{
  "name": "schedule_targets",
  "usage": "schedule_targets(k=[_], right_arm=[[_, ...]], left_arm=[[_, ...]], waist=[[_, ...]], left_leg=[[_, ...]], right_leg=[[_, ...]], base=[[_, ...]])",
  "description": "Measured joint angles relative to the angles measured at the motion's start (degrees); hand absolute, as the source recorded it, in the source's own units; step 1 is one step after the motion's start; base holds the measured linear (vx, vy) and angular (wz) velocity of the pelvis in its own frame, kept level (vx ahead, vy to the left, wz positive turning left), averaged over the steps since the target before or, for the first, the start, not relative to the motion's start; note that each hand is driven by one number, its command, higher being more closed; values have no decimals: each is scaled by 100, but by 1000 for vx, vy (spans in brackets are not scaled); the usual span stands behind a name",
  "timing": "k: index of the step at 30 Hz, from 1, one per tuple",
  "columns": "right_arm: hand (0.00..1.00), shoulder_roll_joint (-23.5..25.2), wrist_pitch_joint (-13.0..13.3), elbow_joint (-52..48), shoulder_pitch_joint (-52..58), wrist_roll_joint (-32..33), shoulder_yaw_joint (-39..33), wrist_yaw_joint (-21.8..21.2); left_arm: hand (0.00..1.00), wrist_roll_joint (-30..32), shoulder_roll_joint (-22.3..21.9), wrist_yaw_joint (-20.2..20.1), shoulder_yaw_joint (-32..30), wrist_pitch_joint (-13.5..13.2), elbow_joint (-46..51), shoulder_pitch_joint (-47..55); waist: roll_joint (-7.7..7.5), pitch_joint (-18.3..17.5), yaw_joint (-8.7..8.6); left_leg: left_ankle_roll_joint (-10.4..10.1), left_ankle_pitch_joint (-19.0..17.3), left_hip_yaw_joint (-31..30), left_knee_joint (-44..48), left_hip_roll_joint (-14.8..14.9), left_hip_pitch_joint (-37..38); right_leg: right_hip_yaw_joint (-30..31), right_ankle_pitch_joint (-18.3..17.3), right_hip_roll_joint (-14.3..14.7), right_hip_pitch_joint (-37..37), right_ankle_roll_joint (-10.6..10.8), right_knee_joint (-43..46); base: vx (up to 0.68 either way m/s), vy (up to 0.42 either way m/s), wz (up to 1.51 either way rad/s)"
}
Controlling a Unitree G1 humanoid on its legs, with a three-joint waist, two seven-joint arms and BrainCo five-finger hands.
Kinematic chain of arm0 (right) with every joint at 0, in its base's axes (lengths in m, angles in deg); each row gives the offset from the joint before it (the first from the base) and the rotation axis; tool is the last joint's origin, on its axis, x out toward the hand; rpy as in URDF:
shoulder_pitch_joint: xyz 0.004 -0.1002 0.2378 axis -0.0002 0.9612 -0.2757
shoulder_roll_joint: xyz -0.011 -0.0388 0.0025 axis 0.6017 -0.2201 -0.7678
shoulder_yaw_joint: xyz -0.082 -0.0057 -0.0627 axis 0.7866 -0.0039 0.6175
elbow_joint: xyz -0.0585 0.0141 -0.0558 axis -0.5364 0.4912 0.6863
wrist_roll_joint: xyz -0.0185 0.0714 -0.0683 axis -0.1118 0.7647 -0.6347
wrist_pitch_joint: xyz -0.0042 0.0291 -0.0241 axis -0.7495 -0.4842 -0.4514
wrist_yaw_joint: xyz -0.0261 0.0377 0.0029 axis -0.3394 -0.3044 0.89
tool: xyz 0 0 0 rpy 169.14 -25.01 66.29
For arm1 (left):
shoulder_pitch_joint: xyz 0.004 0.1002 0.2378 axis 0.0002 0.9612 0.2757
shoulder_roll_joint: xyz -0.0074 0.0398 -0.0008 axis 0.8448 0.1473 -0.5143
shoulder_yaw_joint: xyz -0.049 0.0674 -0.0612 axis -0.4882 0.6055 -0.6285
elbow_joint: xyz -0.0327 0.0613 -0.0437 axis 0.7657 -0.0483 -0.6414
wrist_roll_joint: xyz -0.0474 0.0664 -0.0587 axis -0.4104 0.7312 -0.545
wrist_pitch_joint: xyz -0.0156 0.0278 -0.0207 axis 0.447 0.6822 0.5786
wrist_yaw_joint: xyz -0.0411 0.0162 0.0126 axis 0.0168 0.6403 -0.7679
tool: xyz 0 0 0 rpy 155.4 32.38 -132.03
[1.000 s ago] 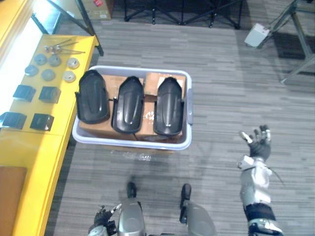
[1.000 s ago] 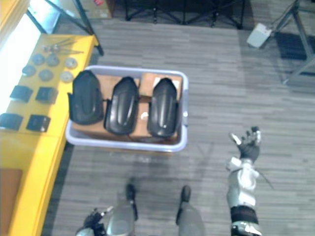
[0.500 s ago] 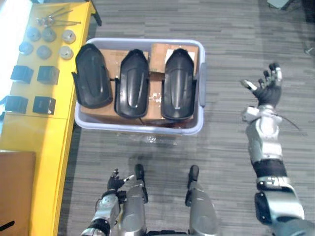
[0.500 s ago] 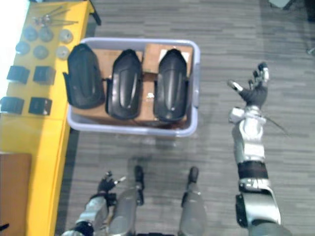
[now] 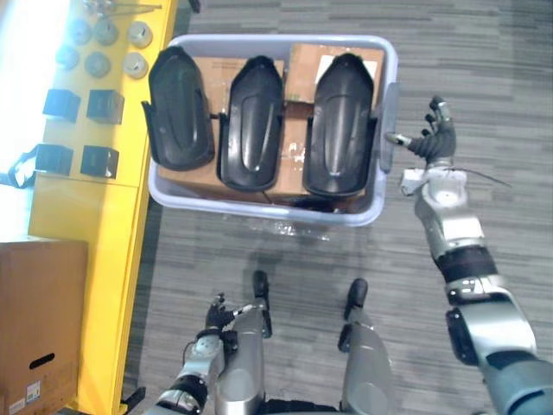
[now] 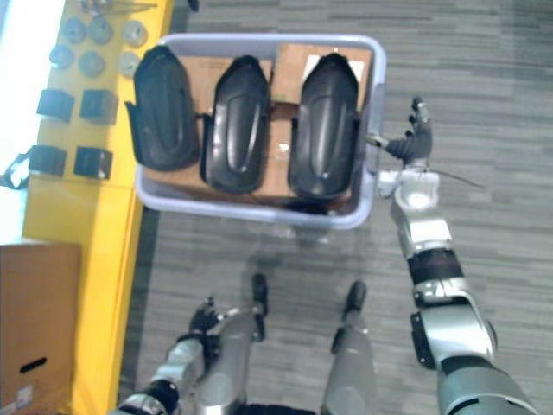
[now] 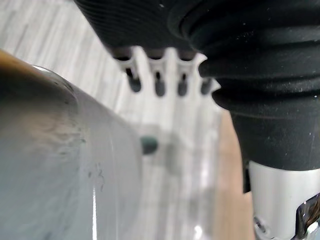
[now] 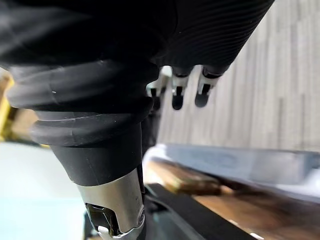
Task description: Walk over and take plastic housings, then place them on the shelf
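Three black plastic housings lie side by side in a pale grey bin [image 5: 285, 216] raised above the floor: the left housing [image 5: 179, 108], the middle housing [image 5: 252, 121] and the right housing [image 5: 340, 125]. They rest on brown cardboard [image 5: 294, 160]. My right hand [image 5: 435, 143] is raised just outside the bin's right rim, its thumb close to the handle, fingers [image 8: 177, 92] straight and holding nothing. My left hand [image 5: 212, 318] hangs low by my side, open, its fingers [image 7: 160, 85] relaxed and empty.
A yellow shelf surface [image 5: 86, 225] runs along the left, carrying round metal parts [image 5: 104, 47] and small black blocks [image 5: 82, 130]. A brown cardboard box [image 5: 39, 328] stands at the lower left. Grey plank floor lies to the right of the bin.
The camera has moved closer, so the bin sits nearer and higher in view. My right hand has swung in from open floor to the bin's right rim. The housings have not moved.
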Motion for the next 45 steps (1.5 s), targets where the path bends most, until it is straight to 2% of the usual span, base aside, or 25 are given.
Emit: schedule_targets(k=[4, 10, 14, 20, 31, 32, 39, 44, 45], right_arm=[[0, 27, -221, 291, -173, -108, 112, 97], [0, 82, -234, 535, -221, -165, 125, 86], [0, 78, -230, 731, -392, -318, 144, 84], [0, 52, -222, 915, -498, -361, 227, 72], [0, 37, -243, 931, -750, -457, 358, -46], [0, 43, -334, 939, -763, -496, 453, -58], [0, 58, -453, 1137, -840, -634, 495, -186], [0, 64, -559, 1336, -959, -770, 618, -193], [100, 64, -591, 1353, -975, -772, 619, -192]], left_arm=[[0, -3, -74, -31, 4, -6, -1, -25], [0, -171, -103, -270, 28, 3, -4, -28], [0, -186, -117, -365, 228, 0, -3, -28], [0, -211, -334, -393, 252, 52, -18, -21], [0, -218, -323, -439, 396, 53, -6, -22], [0, -220, -332, -439, 411, 54, -7, -22], [0, -230, -445, -439, 466, 125, -26, 32], [0, -232, -519, -436, 512, 161, -20, 33], [0, -233, -524, -436, 513, 160, -20, 29]], waist=[[89, 37, 3], [107, 28, 32], [171, -6, 35], [389, -87, 109], [401, -94, 138], [421, -108, 146], [607, -235, 195], [640, -258, 208], [640, -258, 223]], left_leg=[[12, 14, 7, -23, -14, 5], [10, 158, 26, -284, -62, 107], [13, 235, 23, -407, -90, 155], [2, 362, -26, -607, -114, 224], [9, 376, -35, -611, -142, 227], [10, 377, -34, -611, -149, 227], [12, 378, -32, -613, -147, 226], [19, 383, -36, -613, -141, 226], [19, 383, -38, -613, -140, 225]], right_leg=[[-6, 0, -17, -3, 1, 5], [-24, 0, -53, -6, 1, -9], [-38, 1, -72, -6, 1, -12], [-74, 1, -83, -4, 1, -13], [-75, 8, -113, -5, 11, -12], [-76, 9, -124, -5, 12, -12], [-79, 13, -146, -4, 19, -13], [-88, 13, -145, -4, 19, -12], [-93, 13, -145, -4, 19, -12]], base=[[0, 0, 0], [3, 2, 1], [9, 4, 2], [8, 2, 4], [3, 1, 0], [0, 0, 0], [5, 2, 0], [0, 0, 0], [0, 0, 0]])
